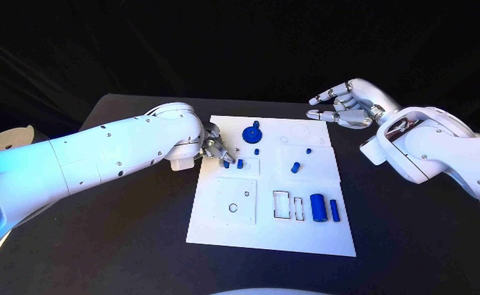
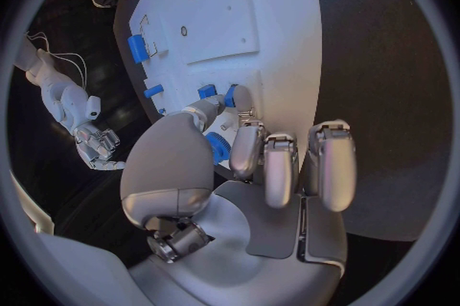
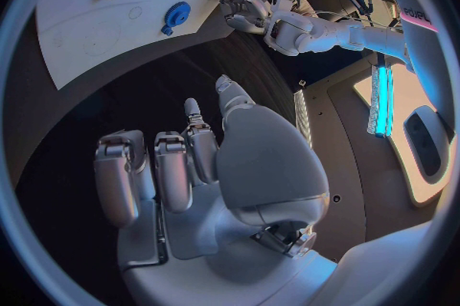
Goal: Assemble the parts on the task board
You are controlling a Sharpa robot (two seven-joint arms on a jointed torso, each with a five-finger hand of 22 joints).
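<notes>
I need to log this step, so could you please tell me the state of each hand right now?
Left hand: fingertips at a small blue part on the task board; grip cannot be told.
Right hand: fingers curled, holding nothing.

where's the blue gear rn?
In the head view, the gear sits near the board's far edge, left of its centre, just right of the left hand and a small peg nearer the robot.

- white task board (image 1: 250,229) lies flat mid-table, with outlined slots and recesses
- blue gear-like part (image 1: 252,132) sits near its far edge
- two blue cylinders (image 1: 318,207) lie side by side, near-right
- small blue pegs (image 1: 296,167) are scattered mid-board
</notes>
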